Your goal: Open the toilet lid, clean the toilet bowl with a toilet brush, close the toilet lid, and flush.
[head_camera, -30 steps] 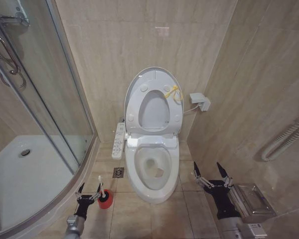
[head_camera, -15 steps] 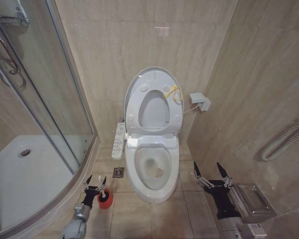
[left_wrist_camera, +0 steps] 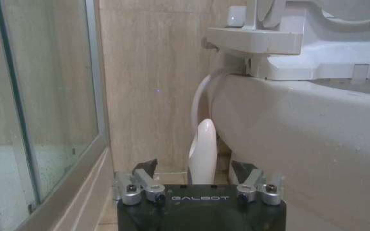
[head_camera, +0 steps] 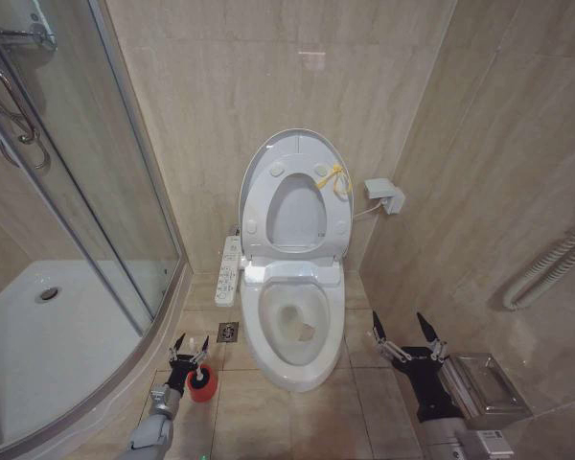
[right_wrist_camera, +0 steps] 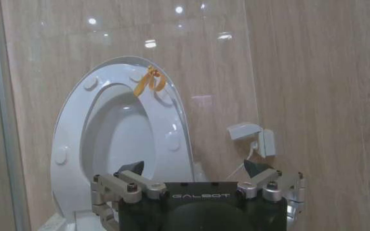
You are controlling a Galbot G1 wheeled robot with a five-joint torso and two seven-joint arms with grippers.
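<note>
Toilet lid (head_camera: 297,153) stands raised. Toilet brush (left_wrist_camera: 202,151) sits in its red holder (head_camera: 202,381) on the floor beside the bowl (head_camera: 292,331). Left gripper (head_camera: 189,350) spread wide around the handle; right gripper (head_camera: 404,333) wide, idle. Handle judged light, stiff, slippery; grip mid-shaft.

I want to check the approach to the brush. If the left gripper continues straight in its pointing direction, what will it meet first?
Probably the toilet brush: its white handle stands upright between the open jaws of the left gripper, just ahead. Depth is unclear.
</note>
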